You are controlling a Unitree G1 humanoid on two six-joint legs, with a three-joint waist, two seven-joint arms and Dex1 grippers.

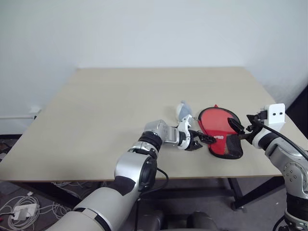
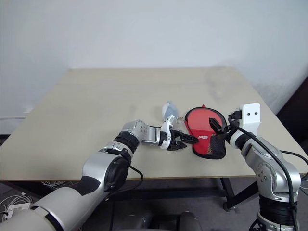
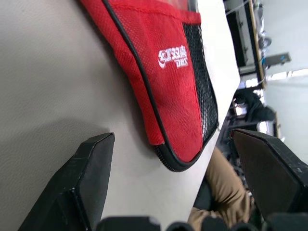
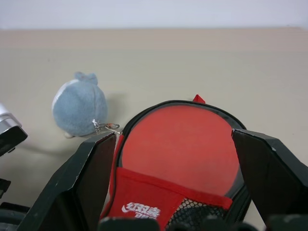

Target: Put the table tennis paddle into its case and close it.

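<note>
The case lies flat near the table's front right, with a red face, black edging, black mesh at its narrow end and a white logo. A small red tab sticks out at its far rounded end. The paddle is hidden; I cannot tell it apart from the case. My left gripper hovers low beside the case's narrow end, on its left, open and holding nothing. My right gripper sits at the case's right edge, open, with the case's round end showing between its fingers.
A small grey plush lump with a metal clasp lies just left of the case's round end. The table's front edge runs close below the case and its right edge is near my right wrist.
</note>
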